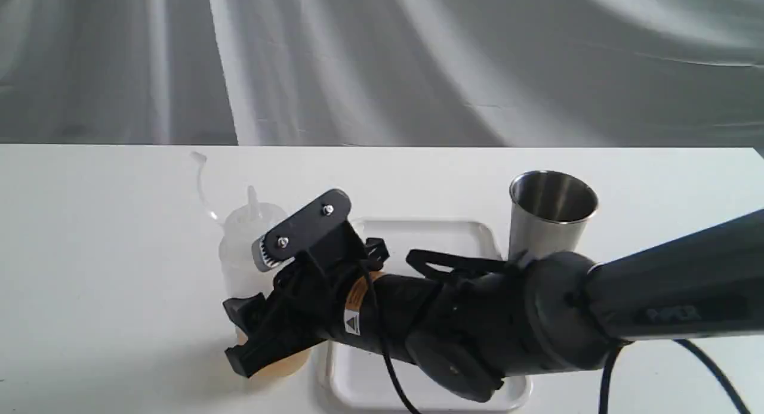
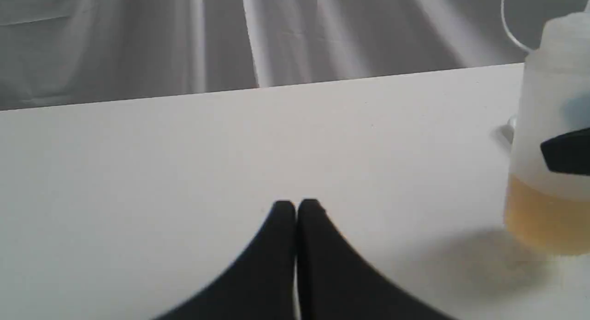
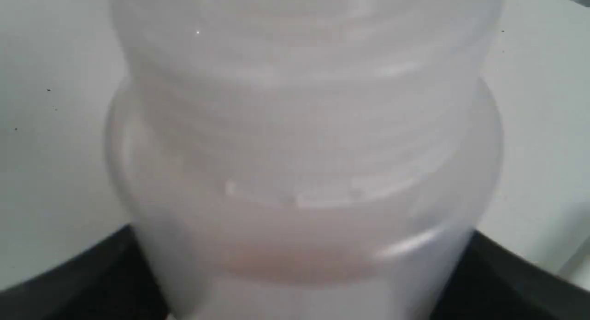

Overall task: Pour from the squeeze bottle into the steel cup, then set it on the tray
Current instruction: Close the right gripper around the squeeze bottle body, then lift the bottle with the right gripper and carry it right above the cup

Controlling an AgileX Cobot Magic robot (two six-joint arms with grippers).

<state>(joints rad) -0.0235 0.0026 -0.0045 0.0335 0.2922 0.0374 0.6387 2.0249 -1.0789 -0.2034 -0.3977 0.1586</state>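
Note:
The squeeze bottle (image 1: 242, 247) is held upright a little above the white table just left of the tray (image 1: 430, 238), with amber liquid in its lower part and its cap strap curling up behind. My right gripper (image 1: 242, 336) reaches across the tray and is shut on the bottle's body, one finger on each side; in the right wrist view the bottle (image 3: 299, 149) fills the picture between the black fingers (image 3: 83, 283). The steel cup (image 1: 549, 217) stands upright at the tray's far right corner. My left gripper (image 2: 296, 207) is shut and empty, over bare table, with the bottle (image 2: 548, 126) off to its side.
The right arm (image 1: 656, 300) lies low across the tray and in front of the cup's base. A grey cloth backdrop (image 1: 382, 62) hangs behind the table's far edge. White tabletop (image 1: 89, 253) stretches left of the bottle.

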